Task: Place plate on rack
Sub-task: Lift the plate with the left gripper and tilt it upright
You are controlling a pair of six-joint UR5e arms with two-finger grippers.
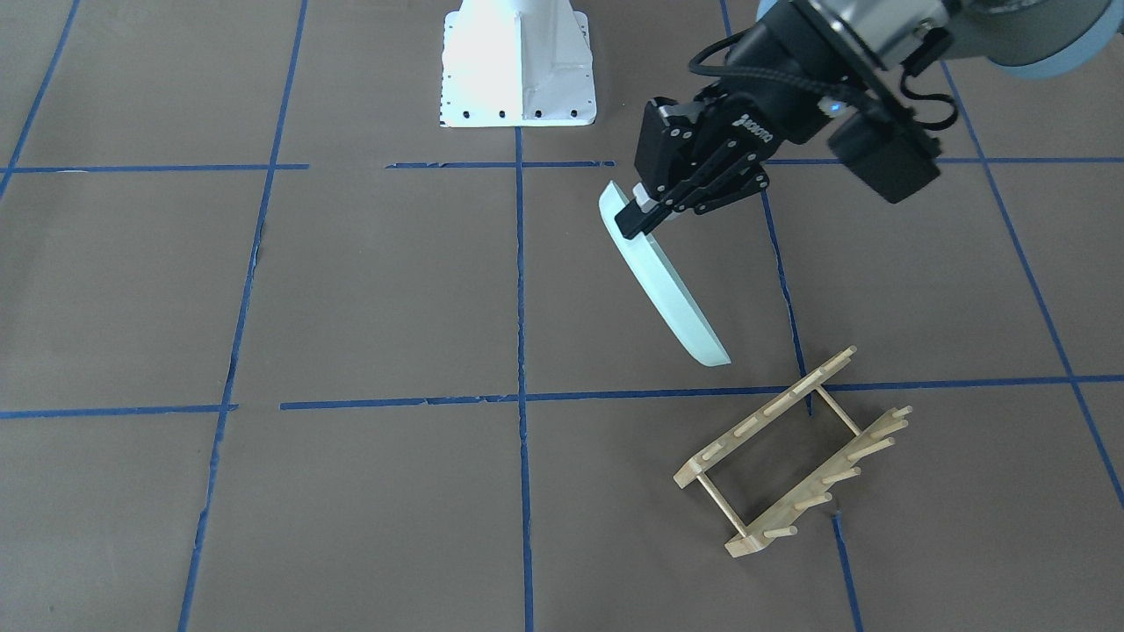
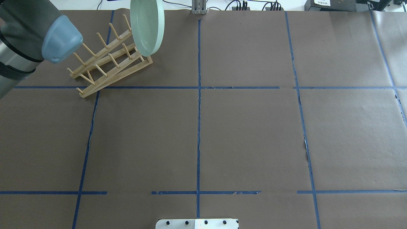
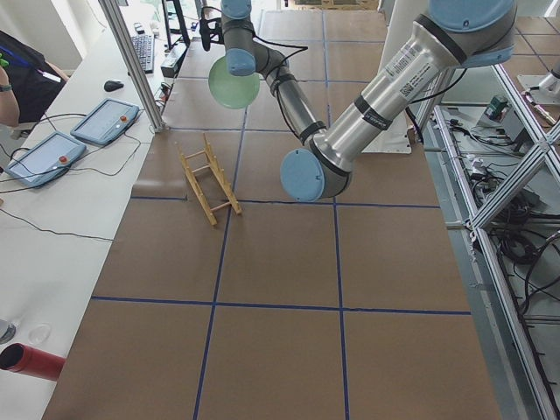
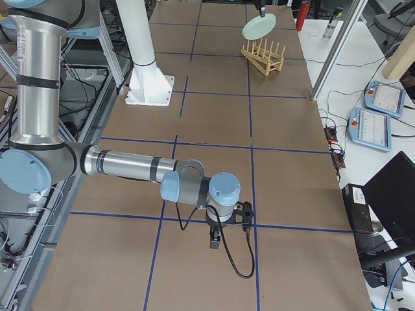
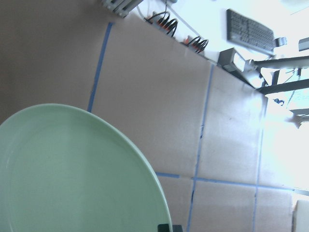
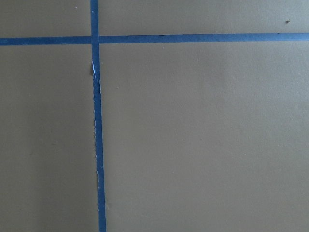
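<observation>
Round pale mint-green plate (image 1: 667, 294) held on edge, rim pinched tight by left gripper (image 1: 639, 211). To be lowered squarely between upright pegs of small light-wood rack (image 1: 795, 502). Right gripper (image 4: 214, 241) opening cannot be told.

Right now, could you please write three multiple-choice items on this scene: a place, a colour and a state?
1. Where does the rack stand?
A. On the table, on the robot's left half.
B. On the robot's right half.
C. On the white base.
2. What colour is the plate?
A. Red.
B. Pale green.
C. Black.
3. How is the left gripper?
A. Open, empty.
B. Shut on a peg.
C. Shut on the plate's rim.
Key: 1 A, it sits at the overhead view's left; 2 B, it looks mint overhead; 3 C, its jaws clamp the rim.
</observation>
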